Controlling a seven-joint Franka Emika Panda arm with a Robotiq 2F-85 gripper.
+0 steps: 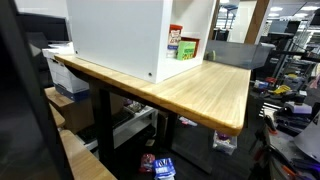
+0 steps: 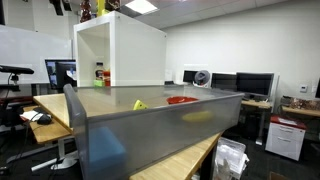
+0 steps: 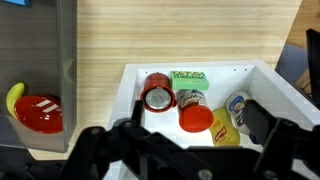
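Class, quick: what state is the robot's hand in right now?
Hand: open, holding nothing.

readable text: none | wrist view: green box (image 3: pixel 188 76) and yellow bottle (image 3: pixel 226 128) inside white cabinet (image 3: pixel 128 85) carry print, too small to read | exterior view: label on red-white can (image 1: pixel 175 42), far side of the table, blurred

shiny metal can (image 3: pixel 158 96), wooden table (image 3: pixel 170 35)
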